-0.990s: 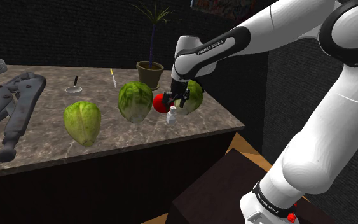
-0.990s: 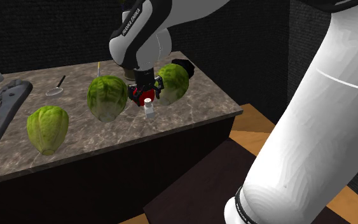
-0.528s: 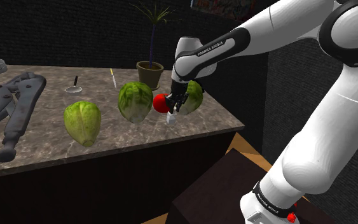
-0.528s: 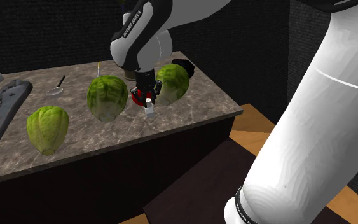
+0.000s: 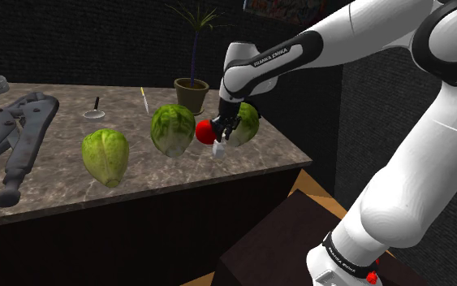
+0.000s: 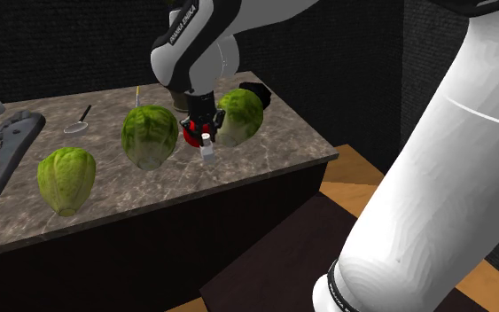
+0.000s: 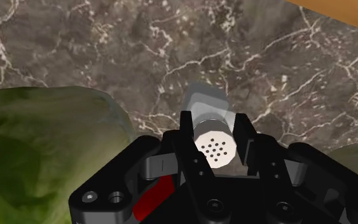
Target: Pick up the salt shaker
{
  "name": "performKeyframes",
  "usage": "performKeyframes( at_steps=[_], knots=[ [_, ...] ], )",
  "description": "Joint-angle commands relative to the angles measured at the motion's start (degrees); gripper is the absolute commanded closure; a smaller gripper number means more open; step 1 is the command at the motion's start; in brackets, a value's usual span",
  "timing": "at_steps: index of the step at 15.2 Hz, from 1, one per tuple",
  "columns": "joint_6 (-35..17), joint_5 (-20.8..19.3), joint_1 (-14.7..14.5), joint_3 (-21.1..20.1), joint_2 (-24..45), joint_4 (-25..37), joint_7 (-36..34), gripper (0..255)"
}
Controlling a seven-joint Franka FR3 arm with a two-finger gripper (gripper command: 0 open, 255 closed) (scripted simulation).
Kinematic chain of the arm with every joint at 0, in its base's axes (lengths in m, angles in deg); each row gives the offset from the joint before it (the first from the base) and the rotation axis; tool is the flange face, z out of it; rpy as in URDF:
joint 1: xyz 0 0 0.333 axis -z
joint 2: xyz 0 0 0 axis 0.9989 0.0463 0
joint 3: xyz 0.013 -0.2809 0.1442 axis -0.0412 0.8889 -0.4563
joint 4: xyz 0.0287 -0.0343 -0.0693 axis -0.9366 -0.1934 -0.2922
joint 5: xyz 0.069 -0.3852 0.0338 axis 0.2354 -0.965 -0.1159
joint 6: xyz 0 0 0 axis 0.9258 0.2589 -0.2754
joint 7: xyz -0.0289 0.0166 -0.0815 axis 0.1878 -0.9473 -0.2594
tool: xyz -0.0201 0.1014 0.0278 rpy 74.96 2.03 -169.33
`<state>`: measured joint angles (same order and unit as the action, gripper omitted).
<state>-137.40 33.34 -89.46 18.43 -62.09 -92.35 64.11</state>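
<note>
Salt shaker (image 7: pixel 212 147), white with a perforated top, sits clasped between the two fingers (image 7: pixel 187 137) of the black gripper (image 7: pixel 214 124), which are closed against its sides. It is low over the dark marbled countertop (image 5: pixel 178 172), between two lettuce heads (image 5: pixel 172 128) (image 5: pixel 247 123); contact with the countertop cannot be told.

You have a pale grey salt shaker (image 7: pixel 204 102) with a white cap dotted dark. The hand (image 7: pixel 215 122) is black. The lettuce heads (image 5: pixel 105 156) are green, the round thing (image 5: pixel 204 130) red. Your tabletop (image 7: pixel 107 51) is brown-grey, veined white.
</note>
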Motion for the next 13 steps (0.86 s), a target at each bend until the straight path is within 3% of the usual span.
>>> performKeyframes(
  at_steps=[1,13],
  knots=[
    [1.6,0.0,0.1,0.1,-0.8,0.8,0.1,255],
    [9.3,0.0,0.1,0.1,-4.2,5.1,0.1,255]
  ],
)
